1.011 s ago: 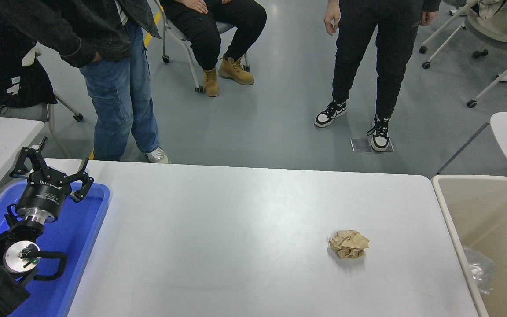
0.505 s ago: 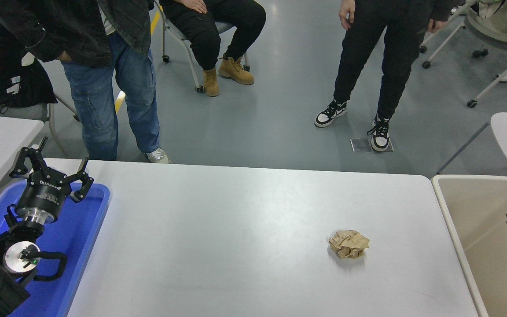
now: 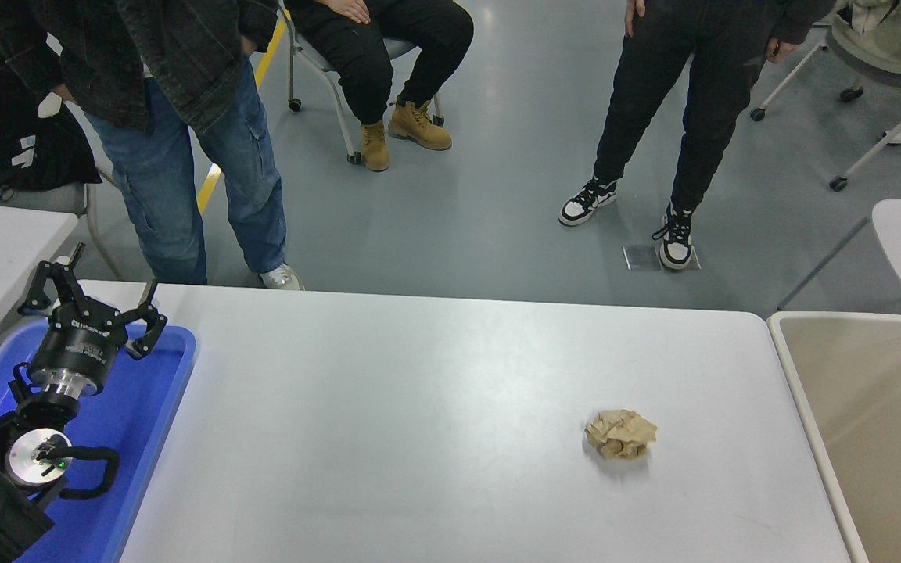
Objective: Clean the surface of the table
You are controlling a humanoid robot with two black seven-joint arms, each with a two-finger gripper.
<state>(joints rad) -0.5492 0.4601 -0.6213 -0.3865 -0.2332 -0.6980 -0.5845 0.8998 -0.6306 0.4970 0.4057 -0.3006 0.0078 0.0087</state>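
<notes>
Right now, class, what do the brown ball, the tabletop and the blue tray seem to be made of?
The brown ball looks like crumpled paper: matte, with sharp creases. The tabletop seems smooth white plastic or laminate; it shows soft glare. The blue tray looks like moulded plastic, with a glossy rounded rim.

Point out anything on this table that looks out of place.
A crumpled brown paper ball lies alone on the table surface, right of center. It looks like litter, since nothing else lies loose on the white top. Nothing looks spilled or damaged.
</notes>
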